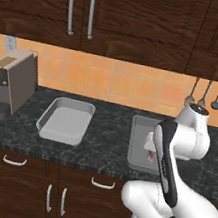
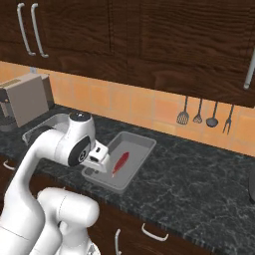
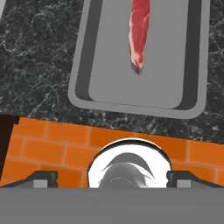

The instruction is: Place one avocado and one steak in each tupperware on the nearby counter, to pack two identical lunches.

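Your gripper [image 3: 112, 178] hangs with its jaws spread wide and nothing between them, poised above the right-hand tupperware [image 3: 85, 52] on the speckled counter [image 3: 39, 61]. In the hand view the two dark fingertips [image 3: 43, 178] stand far apart at the bottom, and the tray lies straight ahead of them, toward the top of that view. One steak [image 3: 138, 33] already lies inside that tray, a narrow red slab whose long axis runs along the tray's length, directly away from your hand rather than across it. The right base view shows the same steak [image 2: 121, 162] lying lengthwise in the tray [image 2: 142, 144], just beyond the arm's wrist. No avocado can be seen in this tray, so by the look of things this lunch is only half packed. The second tupperware [image 1: 64, 120] sits bare to your left, well apart from the first and near the coffee machine [image 1: 12, 81]; it lies to the left of your hand, so any move toward it would likely be a sideways swing along the counter, not a reach forward
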{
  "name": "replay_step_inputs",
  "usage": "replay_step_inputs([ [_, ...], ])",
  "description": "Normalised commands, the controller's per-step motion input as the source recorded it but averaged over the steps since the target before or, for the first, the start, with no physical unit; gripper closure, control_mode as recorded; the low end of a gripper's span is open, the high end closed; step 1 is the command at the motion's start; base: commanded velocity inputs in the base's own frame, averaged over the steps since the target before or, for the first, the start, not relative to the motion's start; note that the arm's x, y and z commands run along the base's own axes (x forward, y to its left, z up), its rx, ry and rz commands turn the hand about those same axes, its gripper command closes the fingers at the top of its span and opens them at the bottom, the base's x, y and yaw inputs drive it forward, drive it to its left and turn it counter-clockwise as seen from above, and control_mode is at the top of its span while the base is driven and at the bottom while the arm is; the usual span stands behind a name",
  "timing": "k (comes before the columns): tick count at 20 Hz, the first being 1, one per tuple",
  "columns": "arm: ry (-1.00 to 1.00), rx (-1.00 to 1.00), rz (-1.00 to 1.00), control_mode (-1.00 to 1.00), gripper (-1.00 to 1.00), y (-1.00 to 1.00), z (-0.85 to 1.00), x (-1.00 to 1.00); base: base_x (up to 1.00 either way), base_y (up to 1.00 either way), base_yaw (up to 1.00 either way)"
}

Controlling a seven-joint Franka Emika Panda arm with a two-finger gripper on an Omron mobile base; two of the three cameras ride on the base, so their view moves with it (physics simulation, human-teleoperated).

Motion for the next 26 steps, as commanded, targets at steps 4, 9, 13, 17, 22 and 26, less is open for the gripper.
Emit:
replay_step_inputs([
  [4,-0.01,-0.03,0.04,-1.00,-1.00,0.21,0.03,-0.17,0.00,0.00,0.00],
  [9,-0.22,-0.03,0.05,-1.00,-1.00,0.15,-0.03,-0.27,0.00,0.00,0.00],
  [13,-0.16,0.00,0.00,1.00,-1.00,0.00,0.08,-0.17,-0.54,0.00,0.00],
  [17,0.00,0.00,0.00,1.00,-1.00,0.00,0.00,0.00,-0.85,-0.02,-0.14],
  [22,0.00,0.00,0.00,1.00,-1.00,0.00,0.00,0.00,-0.84,-0.18,-0.44],
  [26,0.00,0.00,0.00,1.00,-1.00,0.00,0.00,0.00,-0.53,-0.37,-0.60],
])
